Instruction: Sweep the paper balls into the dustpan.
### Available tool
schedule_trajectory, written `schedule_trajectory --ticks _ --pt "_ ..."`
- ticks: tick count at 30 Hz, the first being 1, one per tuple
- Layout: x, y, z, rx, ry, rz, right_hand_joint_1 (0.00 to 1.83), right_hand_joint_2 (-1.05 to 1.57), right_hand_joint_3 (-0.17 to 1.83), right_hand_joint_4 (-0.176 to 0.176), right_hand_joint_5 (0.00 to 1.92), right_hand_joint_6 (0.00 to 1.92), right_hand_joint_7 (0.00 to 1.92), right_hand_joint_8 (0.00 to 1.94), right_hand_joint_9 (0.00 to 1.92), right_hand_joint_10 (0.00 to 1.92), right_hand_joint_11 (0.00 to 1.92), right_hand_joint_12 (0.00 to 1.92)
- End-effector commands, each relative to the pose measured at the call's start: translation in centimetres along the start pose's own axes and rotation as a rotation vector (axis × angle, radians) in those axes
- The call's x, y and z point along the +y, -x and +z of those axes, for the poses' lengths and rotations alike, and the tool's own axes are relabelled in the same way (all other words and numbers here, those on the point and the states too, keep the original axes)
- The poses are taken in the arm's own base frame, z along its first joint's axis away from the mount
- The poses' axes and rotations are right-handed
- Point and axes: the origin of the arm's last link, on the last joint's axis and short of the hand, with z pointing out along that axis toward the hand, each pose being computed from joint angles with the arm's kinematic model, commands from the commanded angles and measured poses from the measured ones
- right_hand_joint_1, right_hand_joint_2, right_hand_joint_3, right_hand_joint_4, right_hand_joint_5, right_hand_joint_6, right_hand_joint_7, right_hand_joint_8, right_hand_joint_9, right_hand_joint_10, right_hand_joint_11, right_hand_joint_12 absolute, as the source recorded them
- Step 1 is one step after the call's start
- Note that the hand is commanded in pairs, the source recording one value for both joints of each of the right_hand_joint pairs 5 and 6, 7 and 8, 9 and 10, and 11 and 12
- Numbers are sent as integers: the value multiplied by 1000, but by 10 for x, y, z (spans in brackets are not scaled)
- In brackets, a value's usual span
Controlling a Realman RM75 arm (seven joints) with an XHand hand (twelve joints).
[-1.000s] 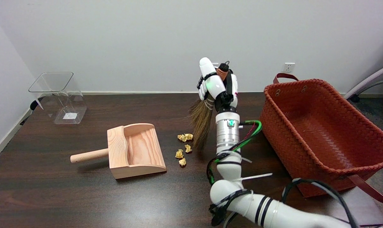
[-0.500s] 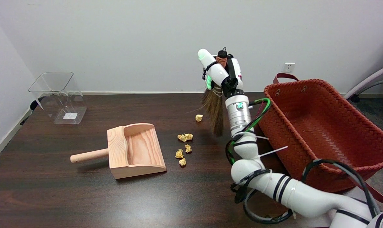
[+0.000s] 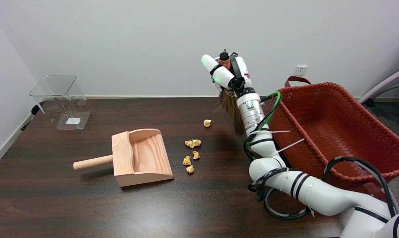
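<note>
Wooden dustpan [image 3: 141,158] sits left of table centre, mouth facing right, nothing in it. Four paper balls [image 3: 192,155] are clustered just beside the mouth; a stray one [image 3: 207,123] lies further back. Your right hand [image 3: 226,73], fingers clenched round the hand broom [image 3: 232,109], has moved further back over the last second, bristles now clear of the balls. You'll need to come back behind the stray.

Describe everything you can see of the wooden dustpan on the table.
The pale wooden dustpan looks like light, grained wood: a box-shaped scoop with raised back and side walls and a round peg handle pointing left. It rests flat on the dark wooden table, its open mouth facing right toward the yellowish paper balls. It looks empty; nothing else touches it.
</note>
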Motion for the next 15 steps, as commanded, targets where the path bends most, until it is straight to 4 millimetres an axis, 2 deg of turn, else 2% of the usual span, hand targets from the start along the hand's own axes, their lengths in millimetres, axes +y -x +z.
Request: schedule_trajectory --ticks 1,5,10,15 --pt "28 21 6 -180 -4 -171 735 1475 193 0 1920 1920 1920 1920 1920 1920 1920 1920" --pt "35 32 6 -232 8 -181 723 1475 209 0 1920 1920 1920 1920 1920 1920 1920 1920" --pt "27 51 12 -285 -33 -169 706 1487 215 0 1920 1920 1920 1920 1920 1920 1920 1920" --pt "27 71 8 -360 -46 -187 701 1493 192 0 1920 1920 1920 1920 1920 1920 1920 1920"
